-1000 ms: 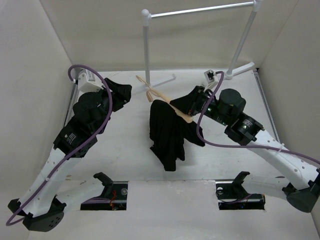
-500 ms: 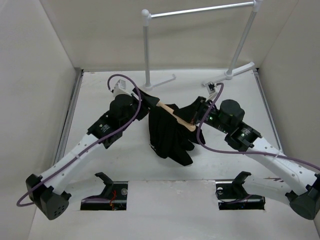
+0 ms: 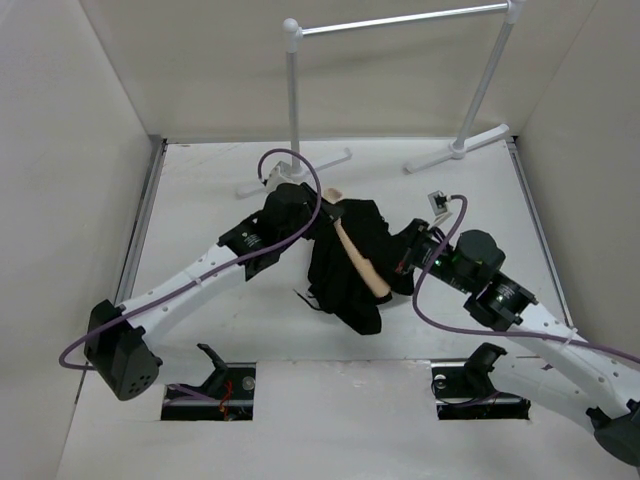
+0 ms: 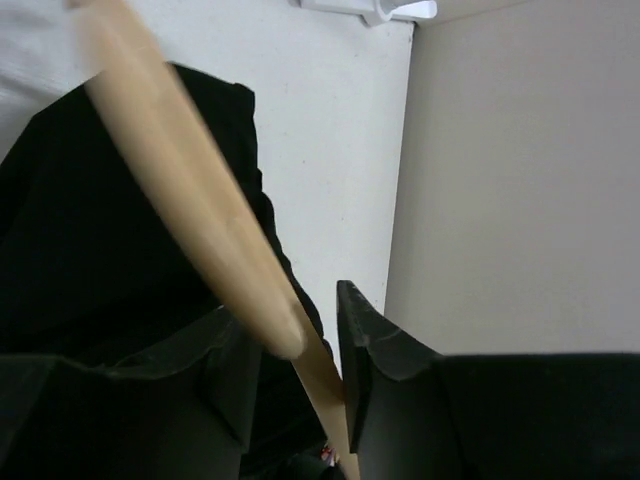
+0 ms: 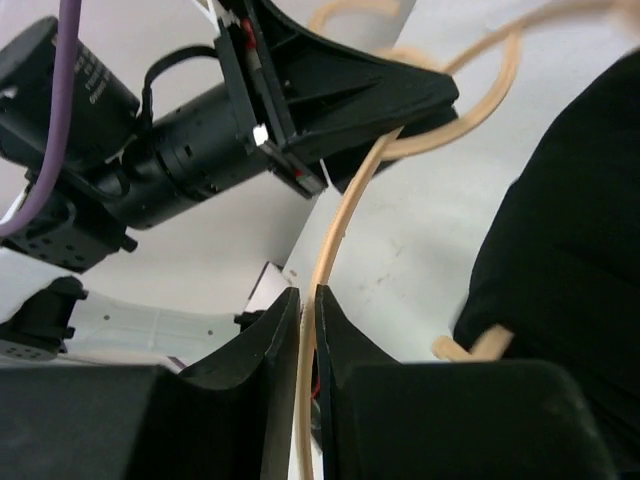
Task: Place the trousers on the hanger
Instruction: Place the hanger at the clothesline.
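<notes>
Steadying a thin tan wooden hanger (image 3: 360, 262) against black trousers (image 3: 338, 285), the right claw (image 5: 307, 320) clamps it; left claw (image 4: 290, 312) straddles it, grip unclear.

We count one hanger (image 3: 362, 265) and one pair of black trousers (image 3: 335, 285). There are two robot arms, the left arm (image 3: 200, 282) and the right arm (image 3: 525, 315), each trailing one purple cable (image 3: 291, 152) (two cables in all). One rack (image 3: 400, 20) shows two uprights, and we see two black brackets (image 3: 208, 358) at the near edge.
</notes>
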Tool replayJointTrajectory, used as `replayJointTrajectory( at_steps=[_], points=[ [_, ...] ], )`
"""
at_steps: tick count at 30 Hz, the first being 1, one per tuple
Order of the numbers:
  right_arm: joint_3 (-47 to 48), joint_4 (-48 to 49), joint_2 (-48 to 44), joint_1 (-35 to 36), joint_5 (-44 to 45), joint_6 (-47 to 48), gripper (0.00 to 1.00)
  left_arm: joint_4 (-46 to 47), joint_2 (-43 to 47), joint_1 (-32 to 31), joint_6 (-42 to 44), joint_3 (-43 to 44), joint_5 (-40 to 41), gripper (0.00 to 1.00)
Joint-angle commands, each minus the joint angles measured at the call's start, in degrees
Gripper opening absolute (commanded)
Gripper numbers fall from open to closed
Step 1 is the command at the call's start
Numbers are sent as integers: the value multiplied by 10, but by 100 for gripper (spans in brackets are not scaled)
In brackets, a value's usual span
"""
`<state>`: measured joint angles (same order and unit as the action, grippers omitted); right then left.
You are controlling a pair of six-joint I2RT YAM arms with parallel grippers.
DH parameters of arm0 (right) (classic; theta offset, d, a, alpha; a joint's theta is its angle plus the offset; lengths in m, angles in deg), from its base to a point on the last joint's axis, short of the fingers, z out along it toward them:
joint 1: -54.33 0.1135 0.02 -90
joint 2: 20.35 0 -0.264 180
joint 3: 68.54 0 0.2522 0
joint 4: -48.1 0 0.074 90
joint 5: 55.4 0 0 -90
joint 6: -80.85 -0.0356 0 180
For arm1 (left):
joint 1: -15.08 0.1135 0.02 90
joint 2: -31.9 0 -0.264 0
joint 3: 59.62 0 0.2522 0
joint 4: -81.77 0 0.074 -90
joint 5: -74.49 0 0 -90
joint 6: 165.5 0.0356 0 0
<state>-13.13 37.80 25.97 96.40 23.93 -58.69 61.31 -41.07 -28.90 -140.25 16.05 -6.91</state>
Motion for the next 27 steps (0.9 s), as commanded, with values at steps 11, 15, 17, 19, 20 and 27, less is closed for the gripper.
replayJointTrajectory(
  at_steps=[11,15,17,19,20,27],
  points=[
    [-44,-50,-76,7,12,-4,53,0,6,-54,20,48,64,5],
    [18,-61,-6,22,-5,18,70,-20,6,-89,45,72,98,4],
    [44,-54,35,45,-12,22,71,-27,5,-105,61,87,115,4],
    [64,-44,69,67,-12,30,71,-35,2,-118,77,105,132,4],
    [71,-37,84,77,-13,31,71,-38,1,-124,85,112,140,4],
    [88,-5,135,120,-10,23,39,-42,11,-134,112,130,164,4]
  ],
)
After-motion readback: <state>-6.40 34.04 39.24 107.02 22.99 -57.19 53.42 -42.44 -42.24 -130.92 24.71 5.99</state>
